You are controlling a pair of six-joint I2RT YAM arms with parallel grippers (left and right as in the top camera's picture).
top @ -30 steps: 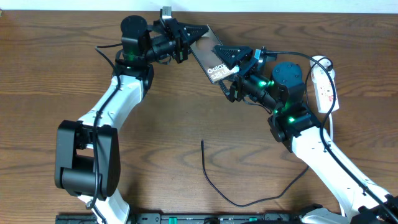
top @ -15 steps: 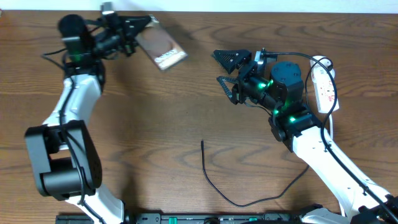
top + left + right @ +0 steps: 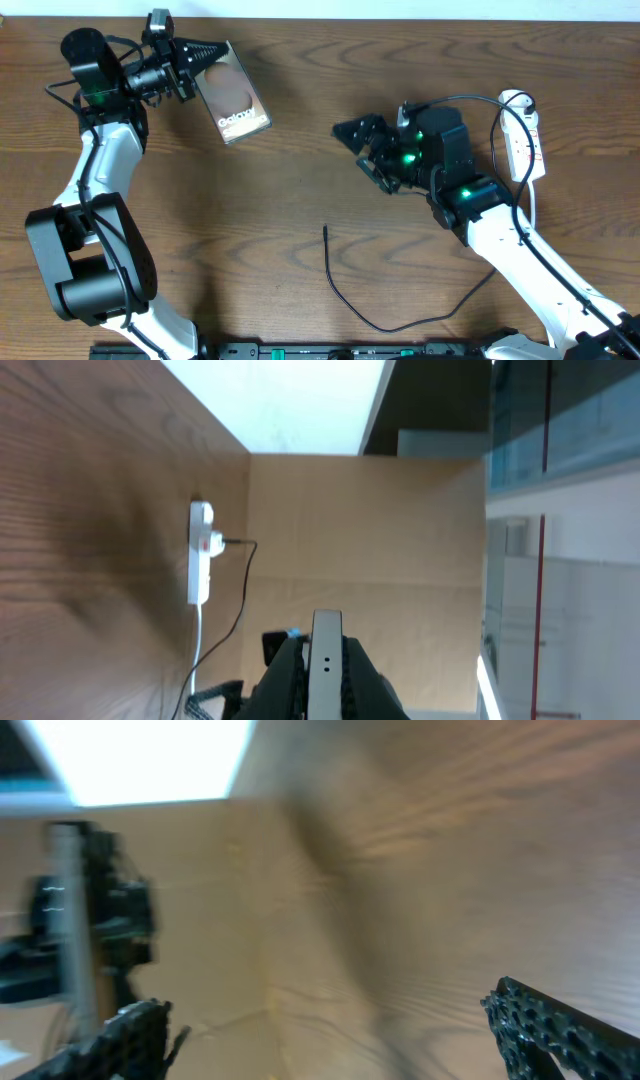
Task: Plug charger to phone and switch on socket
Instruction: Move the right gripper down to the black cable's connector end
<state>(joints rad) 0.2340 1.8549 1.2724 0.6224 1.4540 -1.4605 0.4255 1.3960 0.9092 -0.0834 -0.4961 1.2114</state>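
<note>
The phone [image 3: 235, 100], dark brown with white "Galaxy" lettering, is held off the table at the back left. My left gripper [image 3: 205, 57] is shut on its upper edge. In the left wrist view its thin grey edge [image 3: 325, 665] stands between the jaws. My right gripper [image 3: 362, 148] is open and empty right of centre, well apart from the phone; its fingers [image 3: 340, 1040] show only wood between them. The charger [image 3: 345, 300], a thin black cable, lies near the front with its plug tip [image 3: 326, 231] free. The socket [image 3: 522, 135] lies at the far right.
The socket also shows in the left wrist view [image 3: 200, 552], with a dark cable running from it. A white cord [image 3: 532, 205] runs from the socket beside my right arm. The right wrist view is blurred; the left arm and phone edge [image 3: 68, 920] appear at its left.
My left arm has swung left, carrying the phone from the back middle to the back left. My right gripper, close to the phone 1 s ago, has come away and tilted down, open.
</note>
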